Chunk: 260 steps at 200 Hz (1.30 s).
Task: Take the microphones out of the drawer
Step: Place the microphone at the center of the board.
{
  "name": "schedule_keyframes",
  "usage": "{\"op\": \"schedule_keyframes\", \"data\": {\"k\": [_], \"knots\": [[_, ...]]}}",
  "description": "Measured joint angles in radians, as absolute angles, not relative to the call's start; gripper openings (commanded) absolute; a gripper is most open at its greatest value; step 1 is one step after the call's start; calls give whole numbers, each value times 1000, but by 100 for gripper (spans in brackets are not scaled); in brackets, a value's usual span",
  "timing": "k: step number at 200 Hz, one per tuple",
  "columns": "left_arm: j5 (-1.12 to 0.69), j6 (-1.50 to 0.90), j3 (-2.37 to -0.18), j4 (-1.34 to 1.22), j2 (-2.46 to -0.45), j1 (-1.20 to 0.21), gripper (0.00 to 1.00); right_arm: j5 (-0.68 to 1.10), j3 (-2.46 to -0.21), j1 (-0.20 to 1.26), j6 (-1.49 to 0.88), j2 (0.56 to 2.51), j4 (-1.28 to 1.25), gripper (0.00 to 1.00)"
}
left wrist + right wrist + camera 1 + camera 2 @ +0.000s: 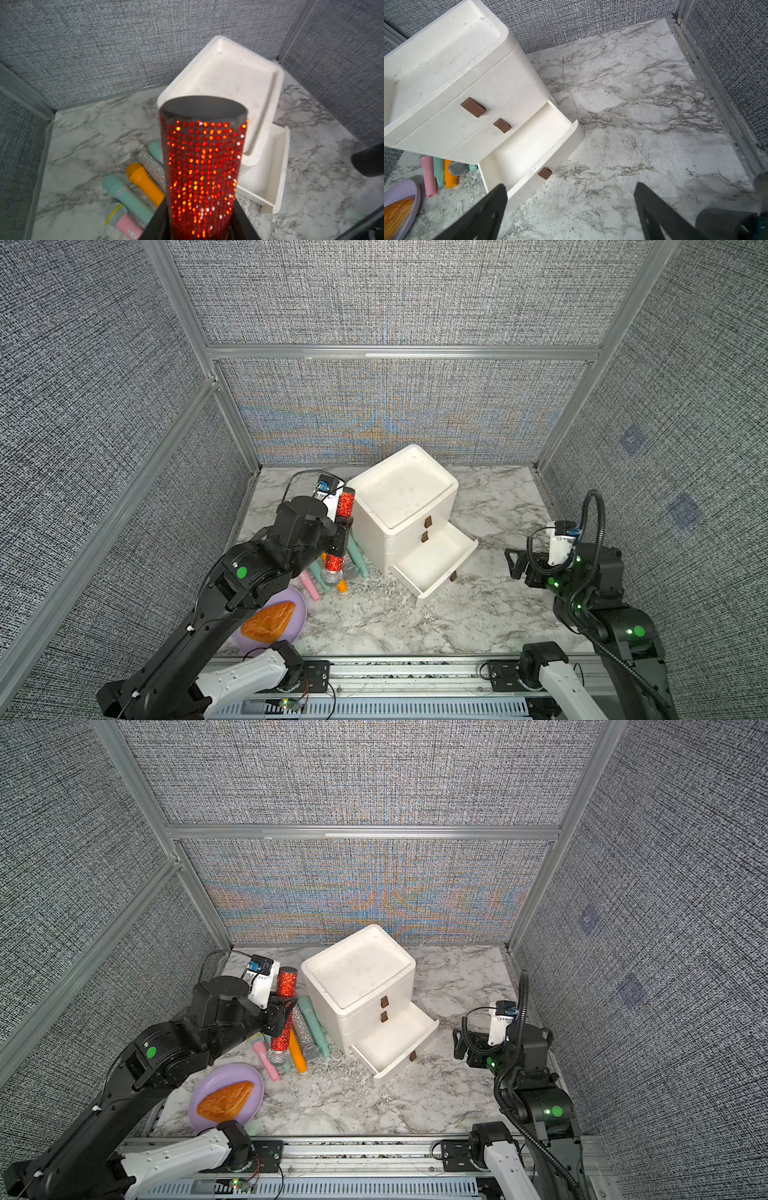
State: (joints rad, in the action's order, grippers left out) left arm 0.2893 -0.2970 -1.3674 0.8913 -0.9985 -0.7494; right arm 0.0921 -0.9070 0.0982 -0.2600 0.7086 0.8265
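A bimanual robot works over a marble-patterned worktop [374, 622]. The left tool [282, 1013] is closed narrowly around a red sequinned microphone [286, 982], gripping it mid-body with the flat end up and the mesh head down. The microphone is outside the drawer [432, 558], which stands pulled open and looks empty. The task therefore seems nearly done; setting down is what remains.

The main risk is likely a slip, since the sequinned barrel looks slick and the grip covers little of its length. A drop would land on the loose microphones lying below: pink [266, 1058], orange [297, 1052], silver [305, 1033] and teal [313, 1019]. Being round, they could roll. Whether the red one's head touches them cannot be told.

The white drawer unit [405, 489] stands just beside the held microphone, so a swing that way could strike it. A purple plate [216, 1073] with a pastry [226, 1100] sits nearer the robot (under the left arm's elbow).

The right tool [571, 207] hovers wide open and empty, apart from the drawer front.
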Motion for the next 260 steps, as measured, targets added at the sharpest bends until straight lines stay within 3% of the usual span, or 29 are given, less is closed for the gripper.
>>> {"op": "schedule_keyframes", "data": {"k": [110,260], "knots": [[284,-504,-1043,827,-1010,-350,0,147,-903,100,-265,709,810,98],[228,-751,-730,606,-1083,-73,0,235,-881,223,-343,788,637,98]]}}
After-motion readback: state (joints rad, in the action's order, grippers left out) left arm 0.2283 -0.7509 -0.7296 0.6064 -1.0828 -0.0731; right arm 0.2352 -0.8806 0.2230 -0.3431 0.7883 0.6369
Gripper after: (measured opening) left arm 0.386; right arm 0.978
